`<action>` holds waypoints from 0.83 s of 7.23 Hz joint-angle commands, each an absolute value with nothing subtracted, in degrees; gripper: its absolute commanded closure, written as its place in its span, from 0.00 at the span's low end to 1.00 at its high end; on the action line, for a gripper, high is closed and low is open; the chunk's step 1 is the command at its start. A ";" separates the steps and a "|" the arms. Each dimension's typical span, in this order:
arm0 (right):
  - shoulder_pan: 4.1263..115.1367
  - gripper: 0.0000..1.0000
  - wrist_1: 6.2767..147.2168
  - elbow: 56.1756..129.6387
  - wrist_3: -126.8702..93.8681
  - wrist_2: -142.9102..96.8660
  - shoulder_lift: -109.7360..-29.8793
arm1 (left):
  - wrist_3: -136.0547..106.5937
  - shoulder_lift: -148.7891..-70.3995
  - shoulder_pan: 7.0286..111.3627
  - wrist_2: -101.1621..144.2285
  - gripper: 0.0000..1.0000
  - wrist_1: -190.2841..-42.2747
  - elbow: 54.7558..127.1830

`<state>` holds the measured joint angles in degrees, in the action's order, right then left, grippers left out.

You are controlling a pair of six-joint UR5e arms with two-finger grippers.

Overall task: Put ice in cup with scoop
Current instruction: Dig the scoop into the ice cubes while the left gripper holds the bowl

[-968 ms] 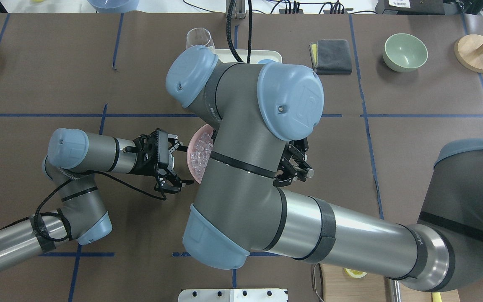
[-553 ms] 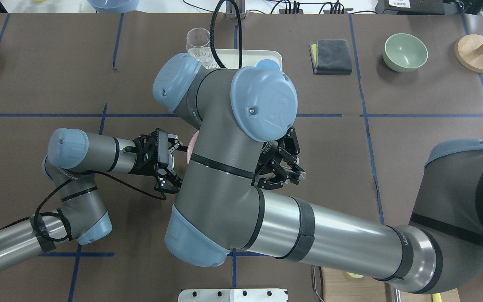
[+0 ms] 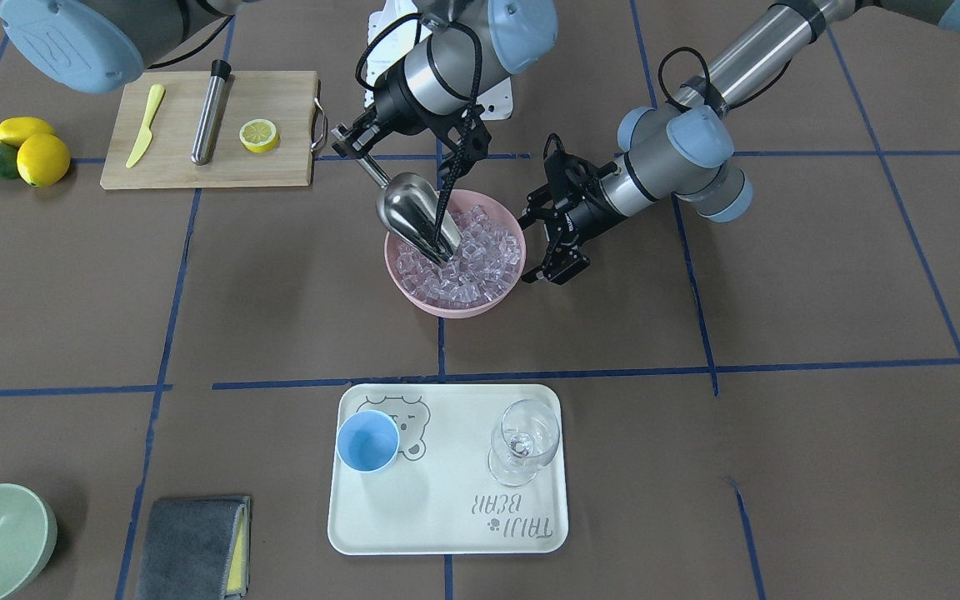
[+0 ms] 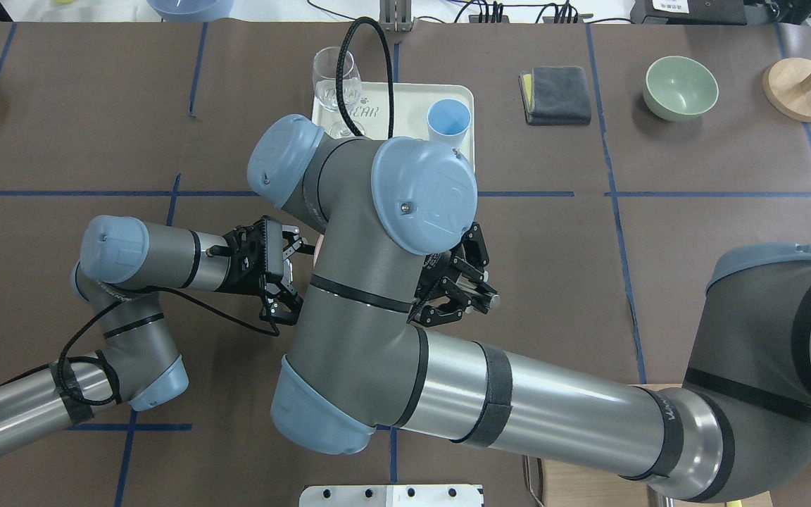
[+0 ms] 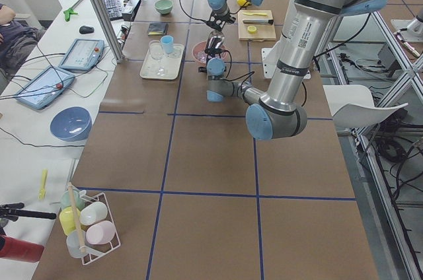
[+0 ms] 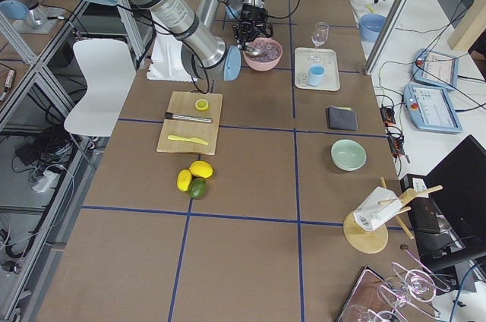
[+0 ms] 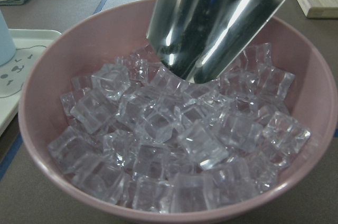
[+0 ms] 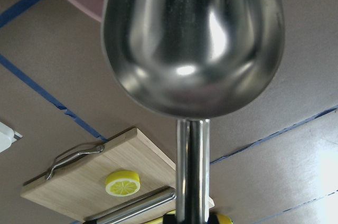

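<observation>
Gripping scoop [image 3: 413, 213]: right end effector [image 3: 347, 143] clenched on end of thin handle, above near-right rim of bowl.
scoop attitude: steeply tilted, trough mouth down, tip touching cubes around middle of heap; contents of trough not discernible.
ice [image 7: 174, 145]: clear cubes heaped in pink bowl [image 3: 447, 307], filling most of it.
left end effector [image 3: 535, 246]: released, fingers spread wide, just beside bowl's left rim; contact with rim not discernible.
cup [image 3: 367, 442]: light blue, upright, interior plain blue, at right edge of cream tray [image 3: 447, 533], well apart from bowl.
wine glass [image 3: 522, 446]: upright on same tray, left of cup.
counter [image 3: 780, 292]: brown with blue tape grid; bowl near centre, tray on far side of bowl from robot.
cutting board [image 3: 280, 167]: right of bowl, near robot, carrying lemon half, steel cylinder and yellow knife.
</observation>
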<state>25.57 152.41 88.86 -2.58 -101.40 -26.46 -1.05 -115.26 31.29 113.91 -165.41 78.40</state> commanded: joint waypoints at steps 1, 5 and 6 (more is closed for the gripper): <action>25.40 1.00 147.41 87.54 -4.04 -101.16 -27.33 | -1.05 -115.31 31.29 113.91 0.00 -165.41 78.40; 24.44 1.00 138.64 87.63 -7.02 -99.85 -31.80 | -1.05 -115.31 31.29 113.91 0.00 -165.32 78.40; 24.43 1.00 136.17 87.71 -7.55 -99.84 -33.03 | -1.05 -115.31 31.29 113.91 0.00 -165.32 78.40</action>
<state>24.58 139.47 87.61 -6.62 -99.99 -31.40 -1.05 -115.32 31.28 113.92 -165.37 78.40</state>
